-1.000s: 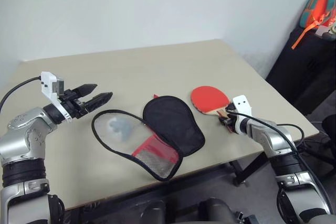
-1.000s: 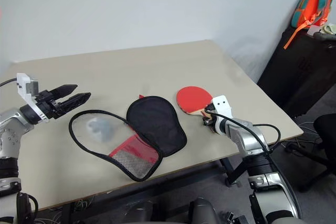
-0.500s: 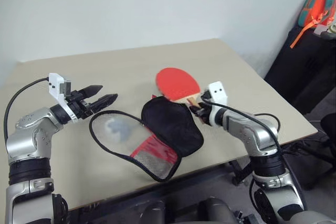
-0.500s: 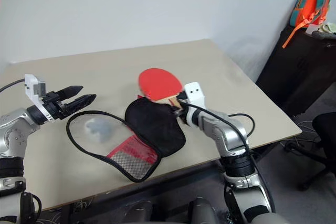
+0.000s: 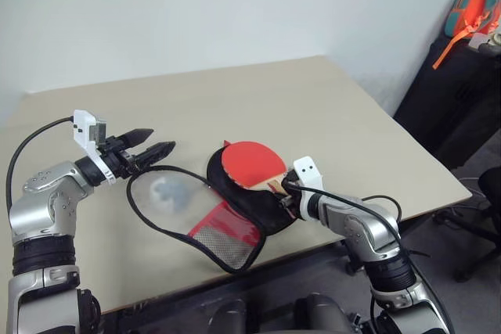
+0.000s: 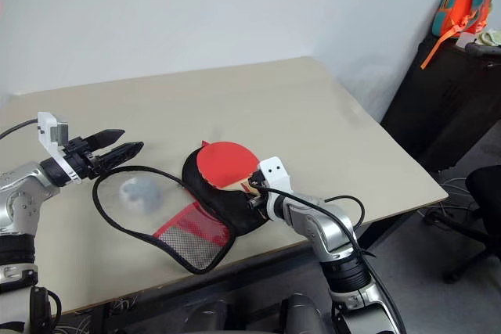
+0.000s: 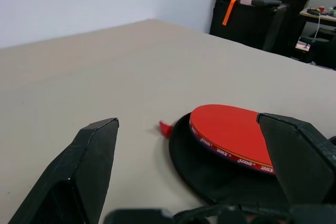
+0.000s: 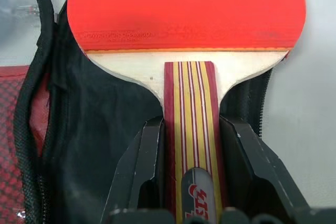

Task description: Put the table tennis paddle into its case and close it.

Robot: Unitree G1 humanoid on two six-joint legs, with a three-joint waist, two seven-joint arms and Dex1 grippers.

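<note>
- Paddle (image 5: 251,164) swung leftward from bare table (image 5: 329,115), gripped at handle by right gripper (image 8: 190,177); hovered over case (image 5: 235,213) lining.
- Left gripper (image 5: 155,145) fingers spread, empty, beside case.
- Insertion pending.

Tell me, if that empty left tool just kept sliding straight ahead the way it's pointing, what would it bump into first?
Probably the table tennis paddle held over the open case, straight ahead of the left tool; how high it passes is hard to judge.
</note>
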